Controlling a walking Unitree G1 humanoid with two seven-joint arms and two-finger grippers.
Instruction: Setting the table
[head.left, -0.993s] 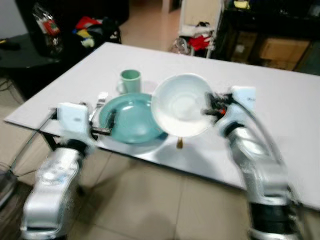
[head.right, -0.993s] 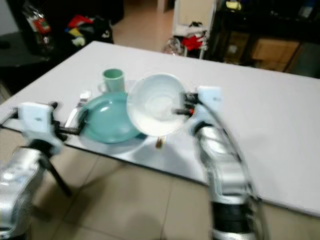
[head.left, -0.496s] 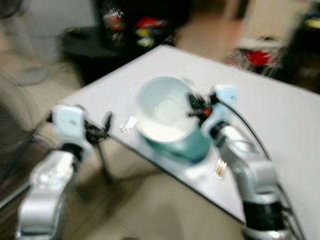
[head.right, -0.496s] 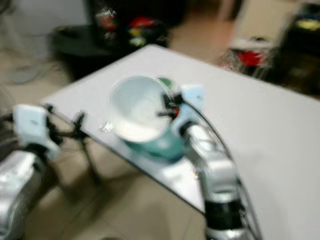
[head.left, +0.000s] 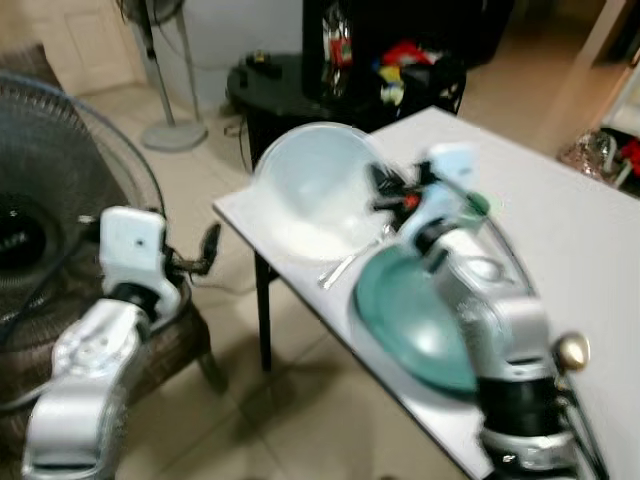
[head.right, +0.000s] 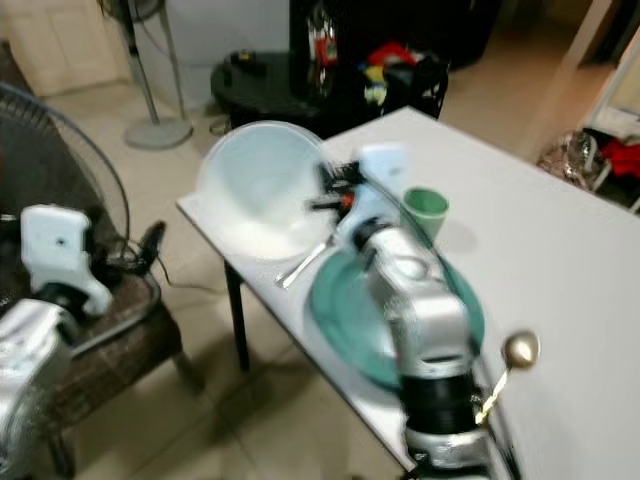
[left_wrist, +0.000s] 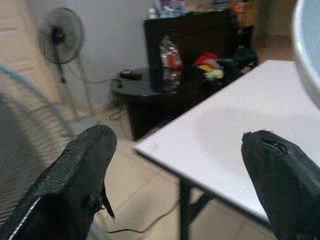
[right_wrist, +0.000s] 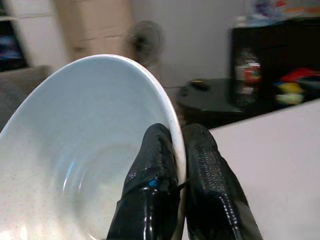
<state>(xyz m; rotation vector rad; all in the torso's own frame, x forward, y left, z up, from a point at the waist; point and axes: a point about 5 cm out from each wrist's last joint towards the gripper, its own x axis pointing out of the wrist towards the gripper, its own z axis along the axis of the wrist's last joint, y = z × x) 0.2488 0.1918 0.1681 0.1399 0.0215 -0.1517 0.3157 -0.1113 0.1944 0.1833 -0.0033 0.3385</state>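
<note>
**Left eye view: white bowl held over the desk corner after the camera swings left**

Right wrist view shows the right gripper (right_wrist: 180, 175) pinched shut on the rim of a large, pale white ceramic bowl (right_wrist: 80, 150), one black finger inside the rim and one outside. From the head views, the bowl (head.left: 315, 190) is tilted with its opening facing the camera, held above the near left corner of the white rectangular desk (head.left: 560, 230). Just to the right of it on the desk lie a round teal plate (head.left: 410, 320), a silver fork (head.left: 345, 265) between bowl and plate, and a small green mug (head.right: 425, 208) beyond the plate. A gold-coloured spoon (head.right: 512, 360) sits near the desk's front edge, to the right of the plate.

The left gripper (left_wrist: 180, 180) is off the desk, out over the tiled floor (head.left: 300, 420) to the left, its two black fingers spread wide with nothing between them.

Compared with half a second ago, the whole scene has shifted: the camera has turned left, so a standing fan (head.left: 150, 60), a dark round fan grille (head.left: 50, 200) and a black side table (head.left: 280, 85) have come into sight. The bowl remains gripped by the right gripper as before.
</note>
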